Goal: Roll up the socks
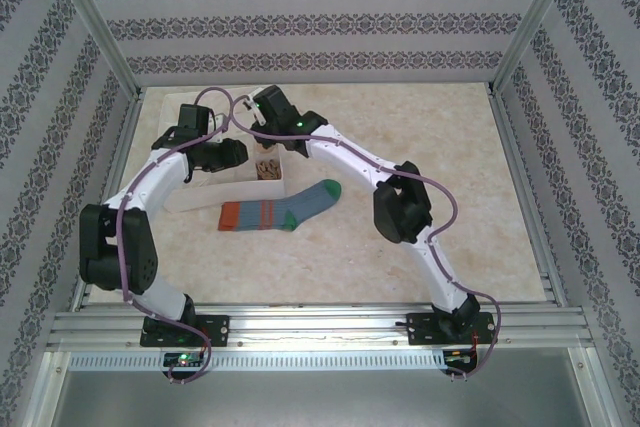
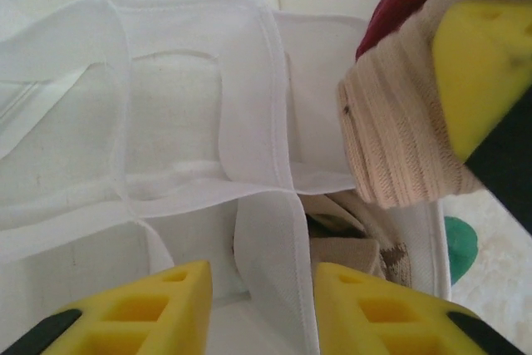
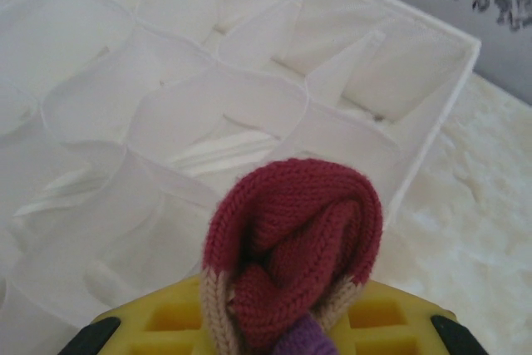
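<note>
Seen from above, both arms reach to a white fabric box (image 1: pixel 205 194) at the upper left of the table (image 1: pixel 350 267). The right gripper (image 3: pixel 283 322) is clenched on the rolled tan sock (image 3: pixel 291 230), maroon toe outward. It holds the roll over the box's small compartments, seemingly to drop it into one. The left gripper (image 2: pixel 262 305) hangs low over the box with its jaws apart, astride a cloth divider without visibly pinching it. This may be to steady the soft wall or keep a pocket open. The argyle sock (image 2: pixel 357 247) sits bunched in a compartment just beside it. The blue sock (image 1: pixel 285 212) lies flat and unrolled at centre frame, apparently next.
</note>
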`<state>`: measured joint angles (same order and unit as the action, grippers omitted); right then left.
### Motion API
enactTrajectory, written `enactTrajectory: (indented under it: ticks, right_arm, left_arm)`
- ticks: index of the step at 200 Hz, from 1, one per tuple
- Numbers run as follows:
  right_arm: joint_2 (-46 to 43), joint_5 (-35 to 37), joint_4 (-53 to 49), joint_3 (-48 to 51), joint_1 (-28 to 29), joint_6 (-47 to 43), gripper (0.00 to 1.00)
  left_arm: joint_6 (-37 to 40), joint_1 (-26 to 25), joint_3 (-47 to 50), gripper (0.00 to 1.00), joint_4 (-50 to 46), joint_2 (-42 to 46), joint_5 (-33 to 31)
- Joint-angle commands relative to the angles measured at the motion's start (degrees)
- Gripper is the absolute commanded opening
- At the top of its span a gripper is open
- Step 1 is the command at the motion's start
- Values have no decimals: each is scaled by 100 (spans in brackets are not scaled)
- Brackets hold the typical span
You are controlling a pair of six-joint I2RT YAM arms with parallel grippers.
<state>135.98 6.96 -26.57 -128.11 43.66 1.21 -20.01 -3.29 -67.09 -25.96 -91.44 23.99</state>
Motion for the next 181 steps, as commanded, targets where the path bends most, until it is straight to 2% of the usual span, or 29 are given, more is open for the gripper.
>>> enactTrajectory:
  ticks: [1,38,92,119,164,181]
  right_arm:
    - [385,176,-79,-380,28,-375,7]
    - [715,108,-264,-731,29,-568,7]
    - [815,-16,-246,-479,72,-832,8]
    - [873,-216,-279,-444,101,-901,18]
    - [890,-325,-191,-265,208,-923,22]
    - [921,-375,-195,-258,246,-928,32]
  left_arm:
    - [-150,140,-84,35,120,-299,203]
    - [-135,153,52,34,124,-366,156]
    - [-315,306,247,33,289,-391,140]
    - [-336,338,190,32,306,-448,158]
    - [-342,356,126,32,317,-515,159]
    - [-344,355,126,32,310,-524,163]
